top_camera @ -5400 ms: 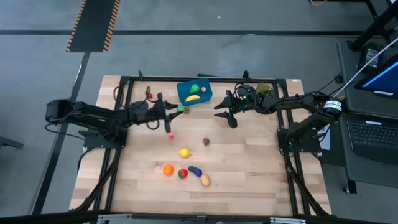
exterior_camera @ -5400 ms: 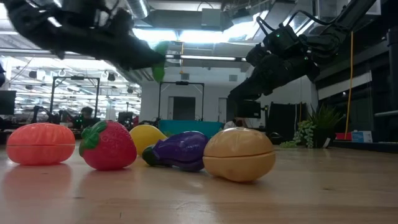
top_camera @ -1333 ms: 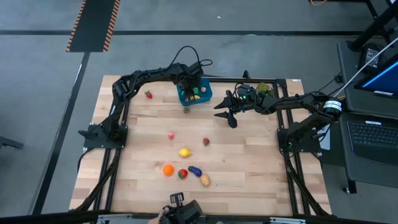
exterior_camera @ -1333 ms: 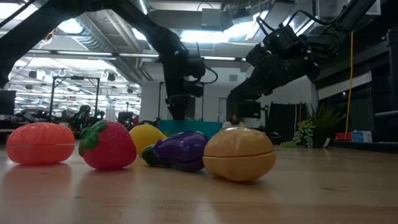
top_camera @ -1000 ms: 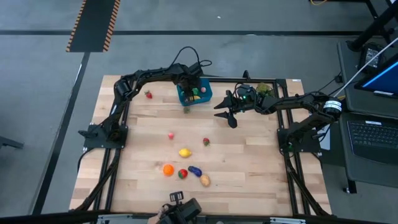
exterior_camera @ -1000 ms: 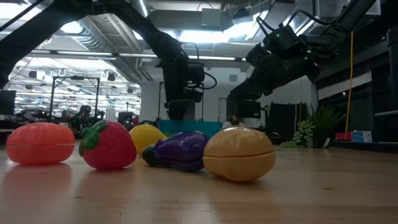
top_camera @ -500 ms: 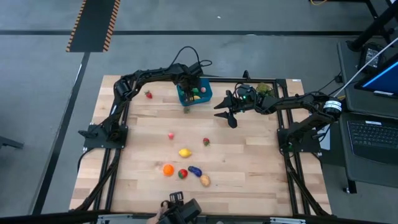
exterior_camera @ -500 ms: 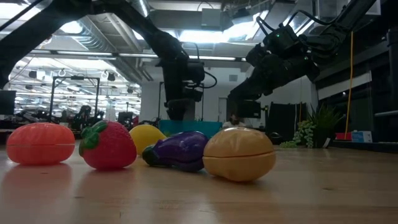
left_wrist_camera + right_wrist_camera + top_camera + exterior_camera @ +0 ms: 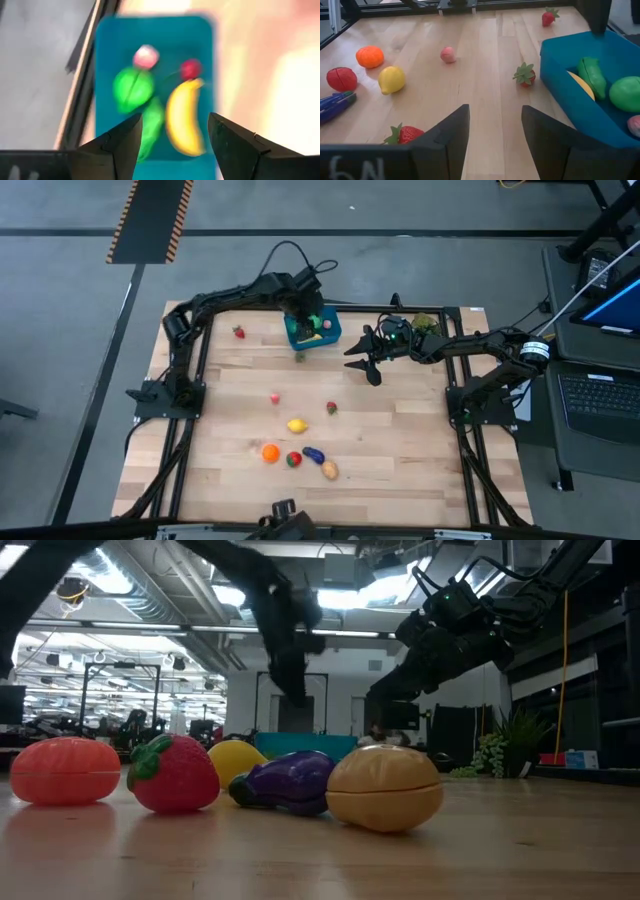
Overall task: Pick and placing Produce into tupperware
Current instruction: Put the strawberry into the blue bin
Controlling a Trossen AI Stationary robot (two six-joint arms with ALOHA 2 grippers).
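Left gripper [image 9: 172, 137] hangs above the blue tupperware [image 9: 312, 328] at the table's far edge, fingers spread, nothing between them. Inside the box — a yellow banana [image 9: 183, 120], a round green piece [image 9: 132, 90], a long green piece [image 9: 151, 125], a pink piece [image 9: 146, 56] and a small red one [image 9: 190, 69]. Right gripper [image 9: 492, 135] waits just right of the box, fingers parted and empty. Loose produce on the wood: strawberry [image 9: 525, 75] beside the box, another strawberry [image 9: 238, 332] at far left, pink ball [image 9: 274, 397], lemon [image 9: 297, 424], orange [image 9: 270, 451], eggplant [image 9: 285, 781], potato [image 9: 385, 787] — the last ones clustered near the front.
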